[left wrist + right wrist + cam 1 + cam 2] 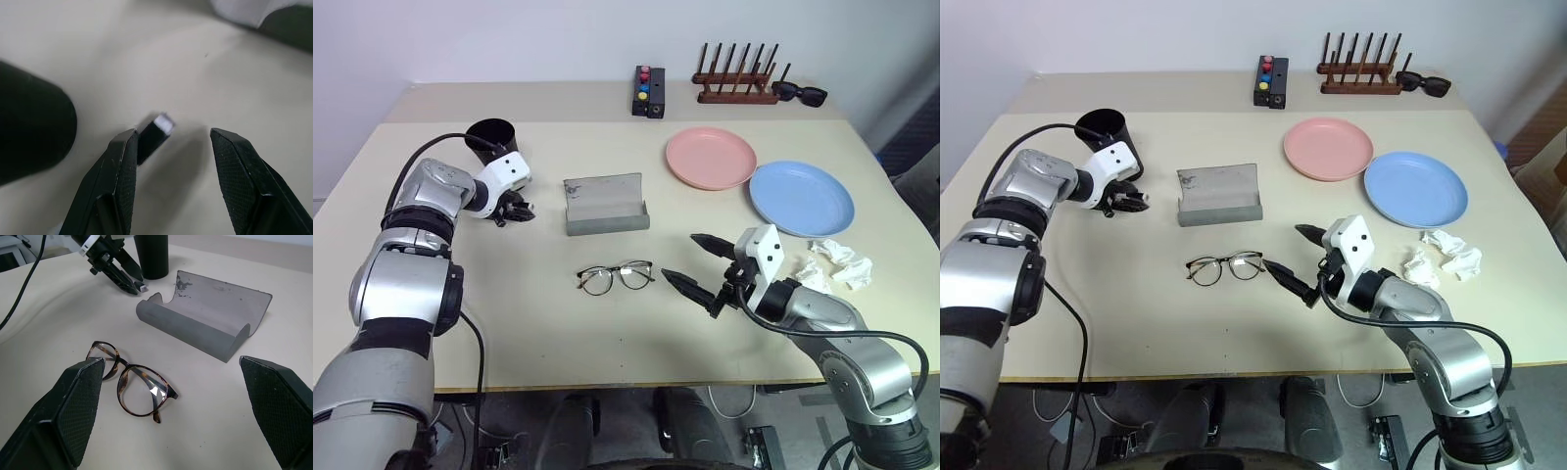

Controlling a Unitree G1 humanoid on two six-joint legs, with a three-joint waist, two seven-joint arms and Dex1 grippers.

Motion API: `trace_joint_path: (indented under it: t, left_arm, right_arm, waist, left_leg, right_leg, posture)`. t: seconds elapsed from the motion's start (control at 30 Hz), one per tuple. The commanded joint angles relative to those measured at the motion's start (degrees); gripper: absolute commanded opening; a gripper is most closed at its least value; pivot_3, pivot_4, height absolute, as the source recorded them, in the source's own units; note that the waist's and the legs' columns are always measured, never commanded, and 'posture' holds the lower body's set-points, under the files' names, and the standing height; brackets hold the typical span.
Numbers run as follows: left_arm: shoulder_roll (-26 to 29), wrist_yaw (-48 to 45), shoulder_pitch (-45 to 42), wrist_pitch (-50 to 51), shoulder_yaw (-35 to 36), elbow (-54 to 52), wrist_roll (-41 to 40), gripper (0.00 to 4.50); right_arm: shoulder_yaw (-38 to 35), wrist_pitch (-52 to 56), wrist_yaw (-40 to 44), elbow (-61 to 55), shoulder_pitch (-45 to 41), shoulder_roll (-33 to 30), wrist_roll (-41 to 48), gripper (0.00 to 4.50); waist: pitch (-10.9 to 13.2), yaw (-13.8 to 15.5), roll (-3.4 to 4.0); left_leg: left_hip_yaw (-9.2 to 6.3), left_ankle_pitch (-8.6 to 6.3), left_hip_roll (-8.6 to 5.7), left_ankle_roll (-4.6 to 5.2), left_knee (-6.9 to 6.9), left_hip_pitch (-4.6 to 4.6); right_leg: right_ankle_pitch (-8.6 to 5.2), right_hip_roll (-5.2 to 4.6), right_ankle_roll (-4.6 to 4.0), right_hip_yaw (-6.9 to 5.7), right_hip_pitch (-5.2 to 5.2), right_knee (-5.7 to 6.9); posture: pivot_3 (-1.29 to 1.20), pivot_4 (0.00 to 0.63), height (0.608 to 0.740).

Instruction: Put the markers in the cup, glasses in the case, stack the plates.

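1. The left gripper [516, 211] hangs just beside the black cup [491, 137], jaws part open. In the left wrist view a marker [154, 134] lies against the inner face of one finger, not pinched between the two (loose or still caught, I cannot tell).
2. The marker looks light, stiff and smooth; it would likely roll or slip, so mid-barrel is the place to take hold.
3. The right gripper [700, 262] hovers with jaws spread wide and empty, the glasses [615, 276] lying on the table [509, 323] just beyond its fingertips, temples folded.
4. The glasses look thin and fragile; the bridge or a lens rim seems the safest hold.
5. The grey case [605, 204] stands open between cup and plates, behind the glasses.
6. The pink plate [710, 157] and the blue plate [801, 198] lie side by side, rims touching or nearly so, not yet stacked.
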Motion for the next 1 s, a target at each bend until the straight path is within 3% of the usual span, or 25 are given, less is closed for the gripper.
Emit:
trace_joint_path:
  t: [0.03,0.17,0.27,0.37,0.63,0.73,0.83,1.0]
  left_arm:
    - [0.07,0.97,-0.94,1.06,-1.0,0.03,1.43,2.36]
    - [0.23,-0.69,-0.33,0.22,-2.99,0.11,3.33,2.36]
    - [0.29,-3.08,-0.13,-0.1,-2.44,0.03,2.51,1.53]
    - [0.36,-4.46,-0.12,-0.58,-2.04,-0.1,2.25,0.08]
    - [1.64,-5.85,0.29,-2.9,-2.16,-0.65,2.61,0.03]
    - [1.35,-7.96,-0.51,-2.24,0.79,-0.95,-0.63,0.03]
    - [1.7,-10.42,-0.95,-2.96,1.47,-1.47,-1.68,0.86]
    - [3.23,-9.85,-0.65,-6.46,-0.8,-2.02,0.8,3.45]
  right_arm:
    - [-0.32,-0.56,-0.02,-1.94,-0.06,-0.11,0.01,4.5]
    - [-0.35,-0.54,-0.21,-2.26,0.25,-0.07,-0.01,4.5]
    - [-0.43,-0.6,-0.36,-2.47,0.58,-0.1,-0.08,4.5]
    - [-0.46,-0.66,-0.37,-2.34,0.58,-0.14,-0.1,4.5]
    - [-0.28,-0.72,0.01,-1.77,-0.06,-0.14,-0.27,4.5]
    - [-0.07,-0.81,0.3,-1.16,-0.68,-0.05,-0.39,4.5]
    - [0.24,-0.82,0.58,-0.74,-1.17,0.08,-0.48,4.5]
    - [0.65,-0.92,1.08,-0.03,-1.86,0.21,-0.55,4.5]
  waist:
    - [0.0,0.01,0.0]
    - [-0.01,-0.02,0.0]
    - [-0.01,-0.1,0.0]
    - [-0.02,-0.17,0.0]
    - [-0.01,-0.11,0.0]
    - [-0.01,-0.09,0.0]
    - [-0.01,-0.06,0.0]
    - [-0.01,-0.15,-0.01]
  left_leg:
    - [0.0,0.0,0.0,0.0,0.0,0.0]
    - [0.0,0.0,0.0,0.0,0.0,0.07]
    - [0.01,0.0,0.0,0.0,0.0,0.12]
    - [0.01,0.0,0.0,0.0,0.0,0.11]
    - [0.01,0.0,0.0,0.0,0.0,0.08]
    - [0.0,0.0,0.0,0.0,0.0,0.09]
    - [0.0,0.0,0.0,0.0,0.0,0.07]
    - [0.01,0.0,0.0,0.0,0.0,0.06]
  right_leg:
    - [0.0,0.0,0.0,0.0,0.0,0.0]
    - [0.0,0.0,0.0,0.0,0.05,0.03]
    - [0.0,0.0,0.0,0.0,0.08,0.03]
    - [0.0,0.01,0.0,0.0,0.08,0.04]
    - [0.0,0.0,0.0,0.01,0.06,0.02]
    - [0.0,0.0,0.0,0.0,0.06,0.03]
    - [0.0,0.0,0.0,0.0,0.06,0.02]
    - [0.0,0.0,0.0,0.0,0.04,0.03]
  posture:
    - [0.0,0.15,0.735]
    - [0.0,0.15,0.735]
    - [0.0,0.15,0.735]
    - [0.0,0.15,0.735]
    - [0.0,0.15,0.735]
    - [0.0,0.15,0.735]
    - [0.0,0.15,0.735]
    - [0.0,0.15,0.735]
